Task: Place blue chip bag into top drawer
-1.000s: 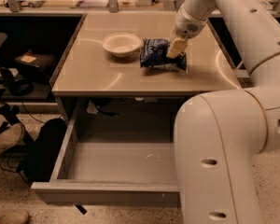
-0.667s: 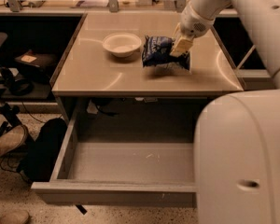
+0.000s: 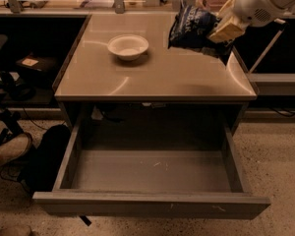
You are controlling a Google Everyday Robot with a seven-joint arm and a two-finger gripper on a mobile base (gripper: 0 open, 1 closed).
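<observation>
The blue chip bag (image 3: 192,27) is a crinkled dark-blue foil bag with white lettering. It hangs in the air above the right rear part of the beige table (image 3: 152,73). My gripper (image 3: 221,31) comes in from the upper right and is shut on the bag's right side. The top drawer (image 3: 152,203) is pulled fully out below the table's front edge, and its grey inside holds nothing.
A round off-white bowl (image 3: 128,46) stands on the table left of the bag. A black bag (image 3: 44,159) and a shoe (image 3: 10,149) lie on the floor left of the drawer. Shelving and clutter line the back.
The bag has been lifted off the table and now hangs in my gripper. The arm has drawn up and to the right, uncovering the whole drawer.
</observation>
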